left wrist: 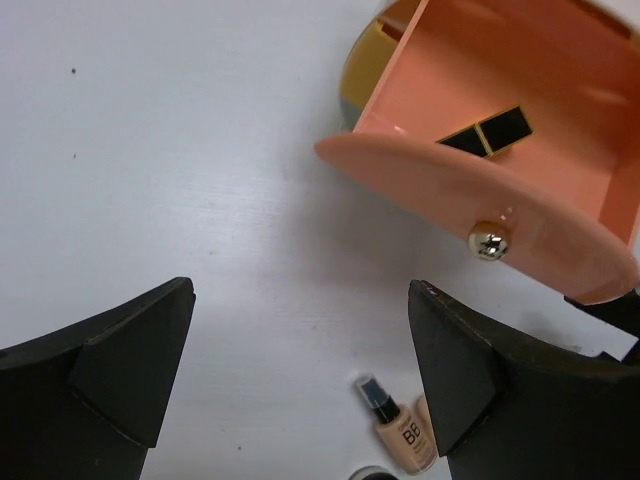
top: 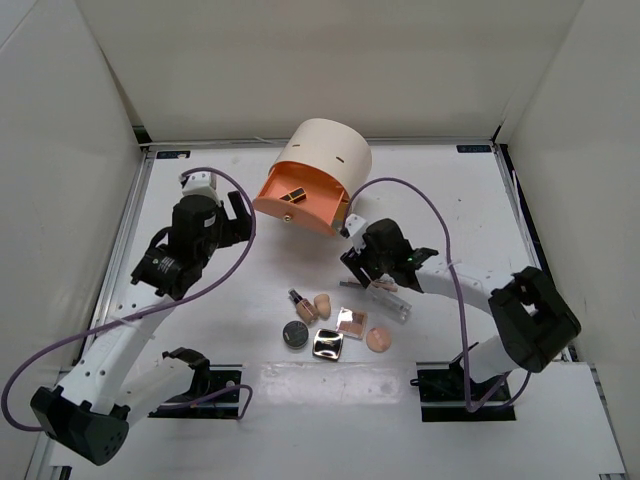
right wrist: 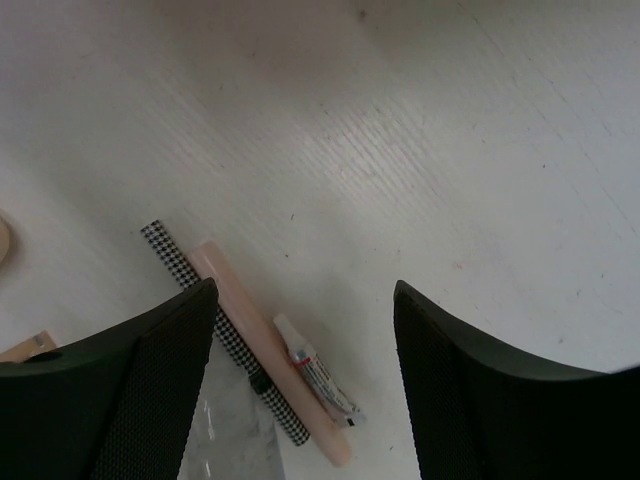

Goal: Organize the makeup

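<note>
Barely begun: one black stick [left wrist: 485, 132] lies in the orange drawer [left wrist: 520, 70], the other makeup [top: 351, 322] sits loose on the table [top: 450, 200] at its 6 o'clock, left gripper [left wrist: 300, 345] wide and empty, right gripper [right wrist: 300, 300] part-open over the pencils [right wrist: 262, 345], holding nothing.

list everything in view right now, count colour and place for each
cream cylindrical organizer: one, far centre
orange drawer: one, pulled open from it
black and gold stick: one, in the drawer
beige BB bottle: one, before the drawer
beige sponge: one, beside the bottle
black round compact: one, nearest the bases
silver square compact: one, right of it
rose square compact: one, beyond the silver one
peach round puff: one, right of the compacts
clear plastic case: one, rightmost item
checked pencil, pink stick, white tube: one each, beside the case
left gripper: open, by the drawer
right gripper: open, over the pencil
</note>
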Motion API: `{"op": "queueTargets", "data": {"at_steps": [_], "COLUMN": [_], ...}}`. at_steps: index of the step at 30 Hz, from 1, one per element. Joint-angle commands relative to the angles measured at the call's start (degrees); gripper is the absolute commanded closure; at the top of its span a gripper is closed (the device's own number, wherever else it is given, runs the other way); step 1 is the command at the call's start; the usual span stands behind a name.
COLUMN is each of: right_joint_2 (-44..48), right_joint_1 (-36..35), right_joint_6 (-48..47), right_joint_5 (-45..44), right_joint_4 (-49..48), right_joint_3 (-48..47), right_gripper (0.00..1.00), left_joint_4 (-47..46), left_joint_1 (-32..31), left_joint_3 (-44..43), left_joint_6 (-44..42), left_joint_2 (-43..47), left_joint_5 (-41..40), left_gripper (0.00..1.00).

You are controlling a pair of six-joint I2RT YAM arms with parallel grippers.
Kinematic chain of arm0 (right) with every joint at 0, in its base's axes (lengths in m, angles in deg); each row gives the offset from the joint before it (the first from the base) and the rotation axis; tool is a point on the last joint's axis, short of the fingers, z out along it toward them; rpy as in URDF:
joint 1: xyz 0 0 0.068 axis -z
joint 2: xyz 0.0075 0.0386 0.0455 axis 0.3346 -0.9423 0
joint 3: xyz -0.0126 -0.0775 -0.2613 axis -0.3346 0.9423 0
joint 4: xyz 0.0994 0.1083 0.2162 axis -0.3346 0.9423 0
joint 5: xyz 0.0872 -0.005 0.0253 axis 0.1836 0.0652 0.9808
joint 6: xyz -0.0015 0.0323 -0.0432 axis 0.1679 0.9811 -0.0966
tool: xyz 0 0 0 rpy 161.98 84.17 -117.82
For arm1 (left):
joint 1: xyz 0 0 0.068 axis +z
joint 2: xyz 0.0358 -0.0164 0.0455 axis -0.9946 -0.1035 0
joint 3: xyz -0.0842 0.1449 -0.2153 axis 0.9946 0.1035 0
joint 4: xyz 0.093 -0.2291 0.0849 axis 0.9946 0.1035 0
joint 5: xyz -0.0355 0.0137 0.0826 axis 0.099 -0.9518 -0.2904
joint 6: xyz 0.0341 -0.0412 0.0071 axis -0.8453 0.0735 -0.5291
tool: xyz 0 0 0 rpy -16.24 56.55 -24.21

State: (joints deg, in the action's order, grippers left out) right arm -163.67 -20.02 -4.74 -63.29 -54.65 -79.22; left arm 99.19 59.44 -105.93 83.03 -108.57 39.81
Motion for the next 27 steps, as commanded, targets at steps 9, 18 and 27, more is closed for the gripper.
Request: {"op": "queueTargets", "data": {"at_steps": [9, 18, 27], "right_joint_2": [-6.3, -6.7, -2.3], "right_joint_1": [-2.4, -3.3, -3.3], "right_joint_6": [-2.8, -1.5, -0.7], "right_joint_5": [-1.5, -4.7, -0.1], "right_joint_4": [-9.0, -7.3, -5.4], "right_joint_3": [1.4, 1.9, -0.4], "right_gripper": [0.25, 0.27, 0.24], "left_joint_4": [4.6, 6.7, 6.7], "left_joint_1": [-1.7, -1.6, -1.7], "left_joint_3": [0.1, -0.8, 0.5], "left_joint_6": [2.5, 2.5, 2.5], "left_joint_2": [2.3, 2.6, 4.7], "left_joint_5": [-1.1, -1.1, -0.7], "left_gripper": [0.02, 0.02, 0.02]}}
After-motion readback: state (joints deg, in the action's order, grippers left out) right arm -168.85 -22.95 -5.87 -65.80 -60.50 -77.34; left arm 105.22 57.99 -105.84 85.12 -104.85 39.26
